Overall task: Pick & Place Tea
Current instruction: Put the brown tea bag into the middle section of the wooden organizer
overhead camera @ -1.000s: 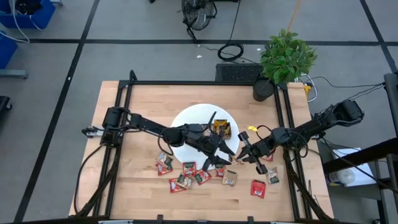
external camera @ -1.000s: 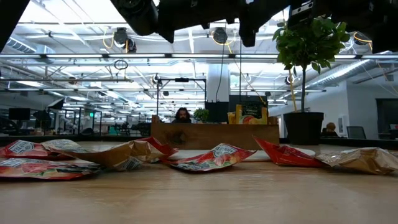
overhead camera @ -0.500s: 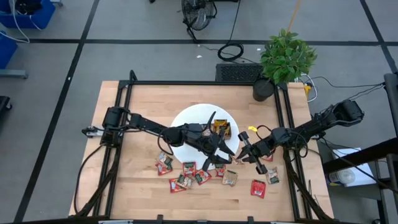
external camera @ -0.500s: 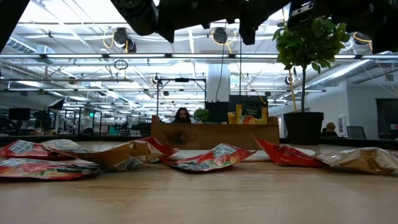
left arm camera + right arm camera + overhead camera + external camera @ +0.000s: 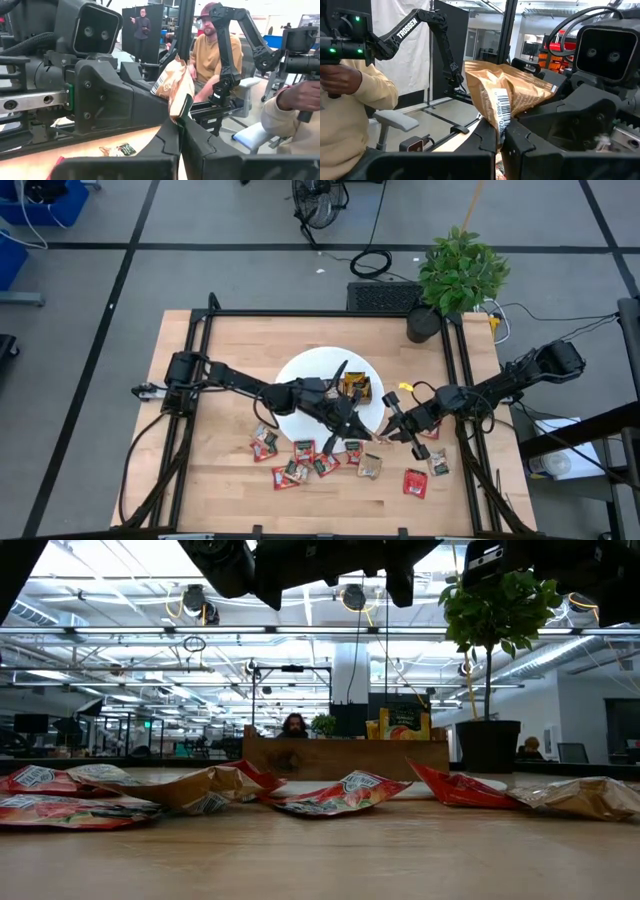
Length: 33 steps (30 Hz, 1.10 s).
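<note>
Both arms meet above the tabletop (image 5: 210,480), just beside the near-right edge of a white round plate (image 5: 300,370). The left claw (image 5: 180,131) is pinched shut on the lower edge of a tan tea sachet (image 5: 175,90), which stands upright between its fingers with a barcode label showing. The right claw (image 5: 501,134) is likewise clamped on a tan tea sachet (image 5: 507,97), crumpled and bearing a barcode strip; the other arm's wrist sits directly behind it in each wrist view, so both claws appear to grip the same sachet from opposite sides, though the overhead view is too small to confirm this. From overhead, the left claw (image 5: 352,427) and right claw (image 5: 392,430) lie close together, facing each other. A wooden box holding yellow and other tea packets rests on the plate. The remaining tea sachets (image 5: 300,460), mostly red with some tan, lie scattered flat on the tabletop nearer the front edge, with two more (image 5: 425,475) to the right below the right arm. A potted plant (image 5: 455,275) stands at the far right corner. In the wrist views, seated persons show in the room beyond, one in a mustard top (image 5: 215,55), another in a pale yellow sleeve (image 5: 355,100).
</note>
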{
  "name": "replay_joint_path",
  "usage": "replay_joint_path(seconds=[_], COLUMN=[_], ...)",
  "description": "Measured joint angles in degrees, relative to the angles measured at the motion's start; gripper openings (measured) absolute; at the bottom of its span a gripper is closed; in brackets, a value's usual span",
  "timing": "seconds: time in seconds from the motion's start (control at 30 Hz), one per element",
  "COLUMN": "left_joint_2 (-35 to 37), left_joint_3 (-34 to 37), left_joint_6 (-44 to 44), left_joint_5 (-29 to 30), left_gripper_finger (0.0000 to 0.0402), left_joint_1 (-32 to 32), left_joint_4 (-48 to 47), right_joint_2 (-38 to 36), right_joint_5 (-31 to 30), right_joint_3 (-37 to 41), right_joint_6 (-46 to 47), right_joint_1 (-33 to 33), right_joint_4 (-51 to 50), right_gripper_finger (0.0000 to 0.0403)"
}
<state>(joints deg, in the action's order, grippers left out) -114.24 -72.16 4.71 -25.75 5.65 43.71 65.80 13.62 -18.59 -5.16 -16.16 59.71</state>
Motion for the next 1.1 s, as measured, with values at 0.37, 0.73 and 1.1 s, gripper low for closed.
replay_joint_path(seconds=[0.37, 0.73, 1.1], left_joint_2=[11.93, 20.4, 12.88], left_joint_3=[0.02, 0.07, 0.07], left_joint_6=[-11.4, -14.04, -14.26], left_joint_5=[11.46, 33.39, 28.51], left_gripper_finger=[0.0002, 0.0001, 0.0001], left_joint_1=[0.02, -4.85, -9.37], left_joint_4=[-31.2, -65.44, -68.49], right_joint_2=[-0.68, -2.58, -6.91], right_joint_5=[-5.03, -16.48, -39.12], right_joint_3=[0.02, 0.13, 2.27], right_joint_6=[1.48, -2.34, -8.95], right_joint_1=[0.08, 2.99, 4.59], right_joint_4=[-8.04, -9.92, -10.06], right_gripper_finger=[0.0049, 0.0044, 0.0039])
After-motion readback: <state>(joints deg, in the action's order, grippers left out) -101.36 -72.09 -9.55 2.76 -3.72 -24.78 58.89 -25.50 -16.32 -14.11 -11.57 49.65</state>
